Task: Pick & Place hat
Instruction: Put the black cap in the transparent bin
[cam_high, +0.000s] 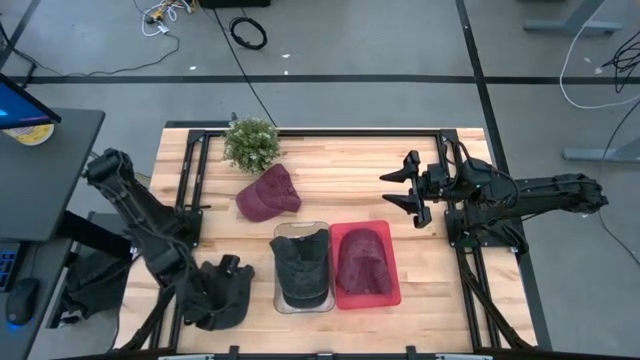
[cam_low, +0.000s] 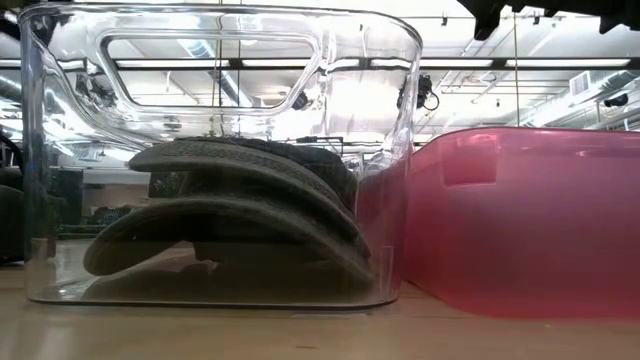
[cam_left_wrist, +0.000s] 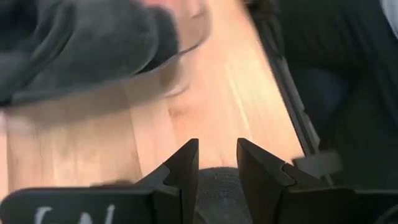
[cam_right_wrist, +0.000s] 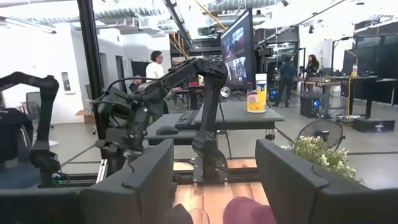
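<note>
Down at the near left corner of the surface (cam_high: 420, 300), the left pincer (cam_high: 232, 272) is low over a dark hat (cam_high: 222, 297), and the wrist view shows its two fingers (cam_left_wrist: 185, 168) apart above dark knit fabric, tips pointing toward the clear bin (cam_high: 301, 298) just to its right. That hat lies just in from the near edge, below the pincer.

In the clear bin there is already a grey hat (cam_high: 301, 265), folded and curved against the bottom, plain to see from table height through the clear wall. Right beside it, touching side to side, sits the red bin (cam_high: 365, 297) with a maroon hat (cam_high: 362, 260) lying inside.

Farther back, a second maroon hat (cam_high: 268, 193) lies loose on the wood, between the bins and a small green plant (cam_high: 251, 142) at the far edge, just near of the plant.

Over on the right, the right pincer (cam_high: 403, 188) hangs above the surface, well apart from everything, fingers spread wide and holding nothing, pointing left toward the middle. Its wrist view looks across the surface to the left arm, with the loose maroon hat low in front and the plant off to one side.

Beyond the surface, people stand in the room by desks and a large monitor (cam_right_wrist: 237, 42).
</note>
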